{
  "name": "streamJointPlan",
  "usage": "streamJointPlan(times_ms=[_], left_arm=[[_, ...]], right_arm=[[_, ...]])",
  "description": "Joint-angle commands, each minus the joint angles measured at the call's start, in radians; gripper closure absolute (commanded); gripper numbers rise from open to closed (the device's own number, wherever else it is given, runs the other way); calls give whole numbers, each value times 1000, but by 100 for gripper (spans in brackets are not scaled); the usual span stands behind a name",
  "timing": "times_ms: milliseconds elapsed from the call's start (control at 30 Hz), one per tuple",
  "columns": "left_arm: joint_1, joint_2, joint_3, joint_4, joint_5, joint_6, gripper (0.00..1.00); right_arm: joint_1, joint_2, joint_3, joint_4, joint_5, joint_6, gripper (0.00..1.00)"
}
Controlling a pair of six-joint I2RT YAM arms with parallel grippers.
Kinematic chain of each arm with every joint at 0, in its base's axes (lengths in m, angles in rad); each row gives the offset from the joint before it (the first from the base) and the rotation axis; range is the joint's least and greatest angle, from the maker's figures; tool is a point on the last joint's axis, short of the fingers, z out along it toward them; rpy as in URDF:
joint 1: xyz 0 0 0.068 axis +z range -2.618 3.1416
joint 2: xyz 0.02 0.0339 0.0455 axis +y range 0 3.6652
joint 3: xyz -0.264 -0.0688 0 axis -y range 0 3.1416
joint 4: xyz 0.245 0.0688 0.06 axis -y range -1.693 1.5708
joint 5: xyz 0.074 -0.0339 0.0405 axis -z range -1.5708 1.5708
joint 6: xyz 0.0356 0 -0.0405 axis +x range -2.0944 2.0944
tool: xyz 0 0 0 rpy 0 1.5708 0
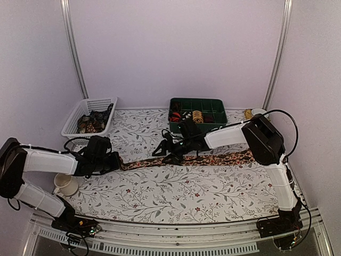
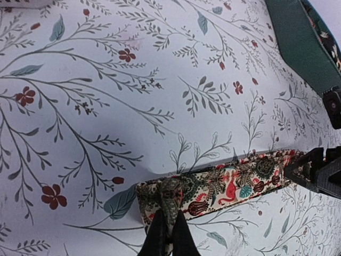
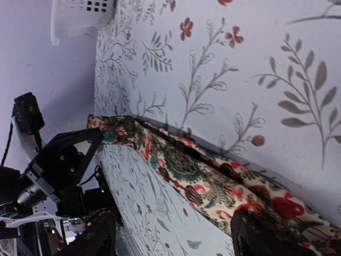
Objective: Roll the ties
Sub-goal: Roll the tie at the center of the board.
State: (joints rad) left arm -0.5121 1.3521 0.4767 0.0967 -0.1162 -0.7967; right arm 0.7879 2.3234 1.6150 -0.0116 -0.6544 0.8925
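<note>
One tie (image 1: 213, 159), dark brown with a red and cream floral print, lies stretched across the middle of the table. My left gripper (image 1: 118, 162) is shut on its left end. In the left wrist view the black fingertips (image 2: 160, 234) pinch the bunched end of the tie (image 2: 234, 184). My right gripper (image 1: 165, 152) stands open over the middle of the tie. The right wrist view shows the tie (image 3: 202, 178) running diagonally. The right gripper (image 3: 176, 237) straddles it, and one finger (image 3: 261, 234) is on or just above the cloth.
A green compartment tray (image 1: 212, 124) with rolled ties stands at the back centre. At the back left is a white mesh basket (image 1: 72, 124) holding more ties. A white cup (image 1: 65, 184) sits near the left arm. A small yellow thing (image 1: 249, 113) lies at the back right.
</note>
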Motion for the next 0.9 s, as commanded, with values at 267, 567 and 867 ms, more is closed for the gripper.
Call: streamJointPlan(times_ms=[267,567,867], left_arm=[[-127,176,184,-162,-228,31,100],[-177,205,196,-121,-320,121,100],[-177,250,198,-36,-236,212,100]], right_arm=[[-12,-100,-78,6,-53,-58,26],[-9,-128,-77,139,-143,30,26],[-9,-127,-28,179,-152,65,25]])
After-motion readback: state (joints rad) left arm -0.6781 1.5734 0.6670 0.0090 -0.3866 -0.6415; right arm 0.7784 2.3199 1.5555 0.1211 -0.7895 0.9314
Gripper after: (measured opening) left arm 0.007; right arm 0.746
